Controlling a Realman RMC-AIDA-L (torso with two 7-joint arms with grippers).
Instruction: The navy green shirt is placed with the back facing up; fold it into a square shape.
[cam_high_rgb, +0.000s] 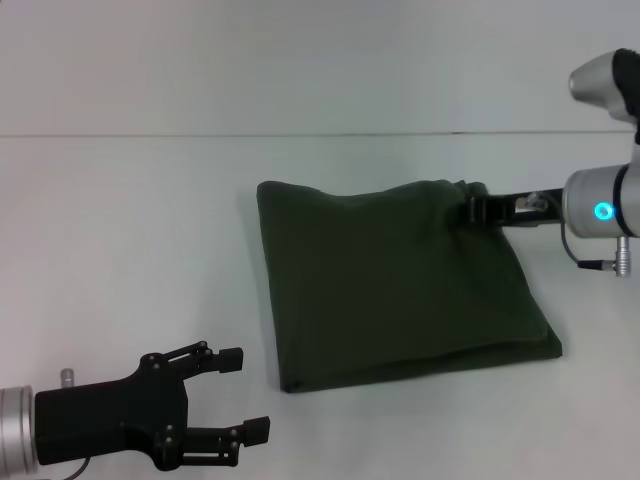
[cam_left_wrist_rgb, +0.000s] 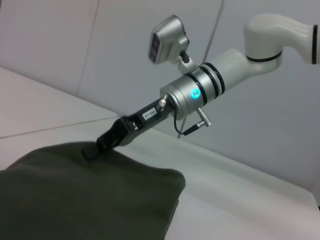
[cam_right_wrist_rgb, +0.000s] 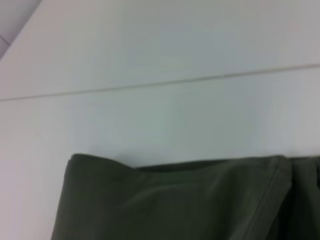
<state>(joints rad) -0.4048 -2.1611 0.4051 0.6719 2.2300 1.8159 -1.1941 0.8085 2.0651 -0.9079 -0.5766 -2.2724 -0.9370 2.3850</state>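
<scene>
Across the whole scene, a white worktop (cam_high_rgb: 130, 250) with one thin seam line running along its far part.

Item 1: navy green shirt (cam_high_rgb: 400, 290). Dark olive, folded to a rough four-sided slab, lying flat near the middle of the worktop and slightly right of centre. Its far right corner is puckered and drawn up where it is gripped; the near edge shows stacked layers. Plain cloth only is on show (no lettering is visible in any view).

Item 2: right gripper (cam_high_rgb: 470, 208). Reaches in from the right side on a silver arm with a lit blue ring. Its black fingers are closed on the shirt's far right corner, the cloth bunched around them. The left wrist view shows this from the side: right gripper (cam_left_wrist_rgb: 102, 142) slanting down, tips buried in a fold at the shirt's (cam_left_wrist_rgb: 85, 195) upper edge. The right wrist view shows none of its own fingers, only the shirt's (cam_right_wrist_rgb: 175, 200) far hem with a stitched edge, and bare worktop beyond.

Item 3: left gripper (cam_high_rgb: 245, 395). Black, low at the near left of the worktop, seen in the head view only. Its fingers stand apart, holding nothing, pointing toward the shirt's near left corner, near it but clear of the cloth.
</scene>
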